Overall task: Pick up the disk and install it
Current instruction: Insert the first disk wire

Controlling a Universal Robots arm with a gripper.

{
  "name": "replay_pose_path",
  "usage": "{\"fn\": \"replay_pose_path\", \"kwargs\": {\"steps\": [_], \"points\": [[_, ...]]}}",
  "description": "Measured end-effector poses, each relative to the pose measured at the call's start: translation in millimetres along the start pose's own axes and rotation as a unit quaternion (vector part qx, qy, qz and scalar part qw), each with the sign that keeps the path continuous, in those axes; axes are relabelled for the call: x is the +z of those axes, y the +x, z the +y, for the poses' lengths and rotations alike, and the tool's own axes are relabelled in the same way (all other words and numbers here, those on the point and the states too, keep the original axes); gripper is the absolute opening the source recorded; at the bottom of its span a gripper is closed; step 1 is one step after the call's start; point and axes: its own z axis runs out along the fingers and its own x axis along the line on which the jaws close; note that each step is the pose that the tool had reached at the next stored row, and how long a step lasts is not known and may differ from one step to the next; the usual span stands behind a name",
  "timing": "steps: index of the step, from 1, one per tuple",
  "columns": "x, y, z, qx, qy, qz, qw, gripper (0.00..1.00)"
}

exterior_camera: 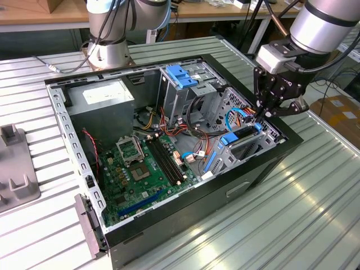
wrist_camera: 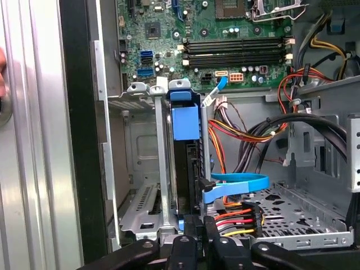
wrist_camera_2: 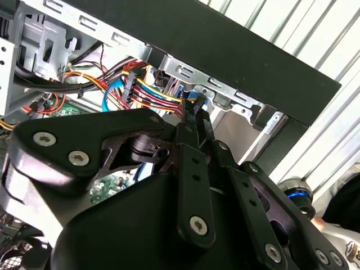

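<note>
Gripper [exterior_camera: 269, 112] sits over the open PC case [exterior_camera: 169, 236] at its 3 o'clock rim in the exterior view, fingers drawn narrow and pinched together at the tips; can't tell if they actually clamp anything. The disk [exterior_camera: 241, 136] stands on edge in the drive bay [exterior_camera: 247, 149] right under the fingertips, blue rails up, long axis running back from the case's front wall. In the first wrist view the disk [wrist_camera: 184, 146] is seated between metal bay walls, blue tab on top, its near end at the fingertips. Tight room: case wall close on one side, blue cable [wrist_camera: 236, 184] and the red/yellow power wires [wrist_camera: 239, 222] crowding the other. Motherboard [exterior_camera: 143, 169] lies at 8 o'clock of the bay, well apart. Ribbed bench [exterior_camera: 315, 191] around the case.
</note>
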Motion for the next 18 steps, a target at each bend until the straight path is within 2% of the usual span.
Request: {"fn": "replay_pose_path", "kwargs": {"steps": [6,13,14,16,18], "points": [[2.1,0.5,4.6,0.0,0.0,0.0001,1.0,0.17],[5.8,1.7,17.8,0.0,-0.0001,-0.0009,1.0,0.17],[5.9,1.8,18.9,0.0,-0.0002,-0.0025,1.0,0.17],[6.2,2.2,19.8,0.0,-0.0006,-0.0093,1.0,0.17],[6.6,2.5,19.9,0.001,-0.0009,-0.0127,0.9999,0.17]]}}
